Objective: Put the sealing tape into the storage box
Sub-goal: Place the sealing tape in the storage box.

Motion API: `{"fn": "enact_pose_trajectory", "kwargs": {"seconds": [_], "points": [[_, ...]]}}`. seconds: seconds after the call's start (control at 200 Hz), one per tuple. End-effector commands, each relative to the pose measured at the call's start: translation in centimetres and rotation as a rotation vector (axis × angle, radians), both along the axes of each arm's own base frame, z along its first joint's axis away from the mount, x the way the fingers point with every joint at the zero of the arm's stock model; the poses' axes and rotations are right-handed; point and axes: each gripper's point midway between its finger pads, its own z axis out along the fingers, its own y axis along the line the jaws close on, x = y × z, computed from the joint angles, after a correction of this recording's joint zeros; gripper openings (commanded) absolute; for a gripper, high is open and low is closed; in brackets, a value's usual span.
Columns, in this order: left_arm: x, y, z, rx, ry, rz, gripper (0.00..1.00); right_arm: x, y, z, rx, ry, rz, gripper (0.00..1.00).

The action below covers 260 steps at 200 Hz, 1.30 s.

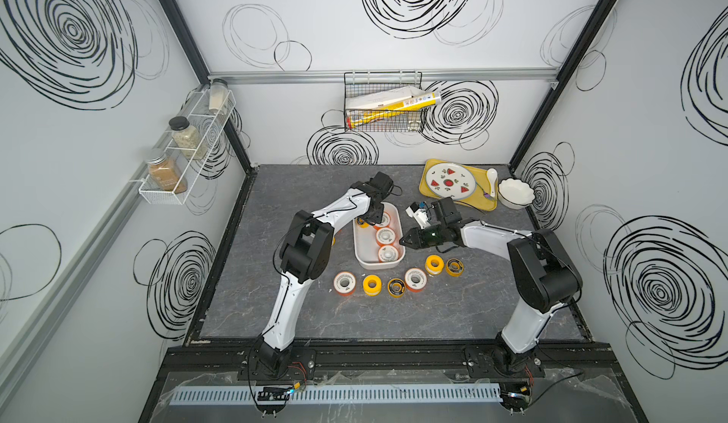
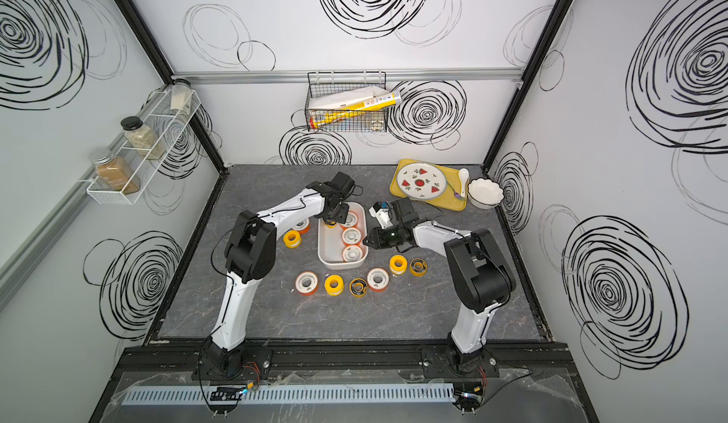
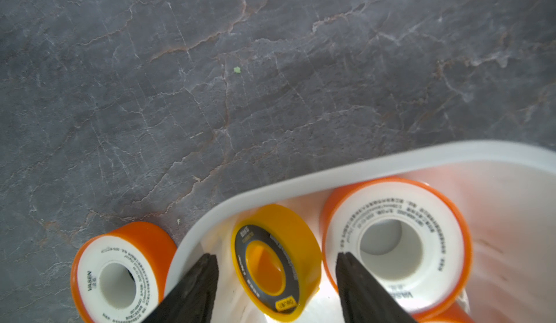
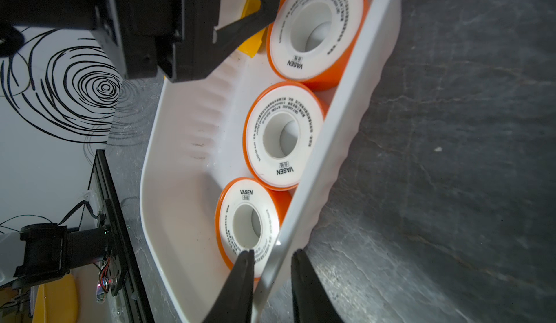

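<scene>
Storage box (image 1: 374,264) at centre of worktop (image 1: 275,303), long axis running near-to-far. Left pincer (image 3: 276,256) over far end, jaws spread clear either side of tilted black-faced spool (image 3: 294,225) inside. Right pincer (image 4: 272,253) nearly closed, clamping box's right wall.

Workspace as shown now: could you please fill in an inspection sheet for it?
Surface: grey marbled table, one green speck.
Job's things: white box holds four tape spools; eight loose spools lie around it.
Clutter: yellow tray with plate and spoon; white bowl beside it.
Tools: left tool open over the black-faced spool in the box; right tool apparently pinches the box's wall.
Cables: black leads loop off both arms.
Surroundings: jar rack and wire basket on the walls.
</scene>
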Motion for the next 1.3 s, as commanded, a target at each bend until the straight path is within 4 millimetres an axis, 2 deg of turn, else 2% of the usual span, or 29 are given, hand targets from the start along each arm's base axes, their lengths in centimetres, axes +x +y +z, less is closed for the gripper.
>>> {"fn": "enact_pose_trajectory", "kwargs": {"seconds": [0.0, 0.275, 0.556, 0.611, 0.801, 0.941, 1.116, 1.297], "points": [[0.6, 0.6, 0.5, 0.017, -0.017, 0.012, 0.69, -0.4, 0.0, -0.5, -0.019, 0.017, 0.014, 0.28], [0.6, 0.9, 0.8, 0.030, -0.027, 0.014, 0.52, -0.5, 0.0, -0.6, -0.019, 0.019, 0.015, 0.28], [0.3, 0.7, -0.8, 0.037, 0.009, 0.003, 0.48, -0.5, 0.0, -0.6, -0.021, 0.021, 0.015, 0.28], [0.2, 0.7, -1.1, 0.039, 0.016, 0.000, 0.44, -0.5, 0.0, -0.5, -0.021, 0.019, 0.014, 0.28], [-0.1, 0.3, -1.8, 0.024, 0.037, -0.014, 0.42, -0.5, 0.0, -0.7, -0.022, 0.023, 0.016, 0.28], [-0.1, 0.1, -1.7, 0.017, 0.040, -0.017, 0.50, -0.4, 0.0, -0.6, -0.022, 0.021, 0.016, 0.28], [0.1, -0.1, -0.5, -0.003, 0.023, -0.019, 0.51, -0.3, 0.0, -0.4, -0.024, 0.013, 0.012, 0.28], [0.4, -0.4, 2.6, -0.032, -0.022, -0.029, 0.52, 0.3, -0.2, 0.9, -0.027, -0.029, -0.010, 0.28]]}}
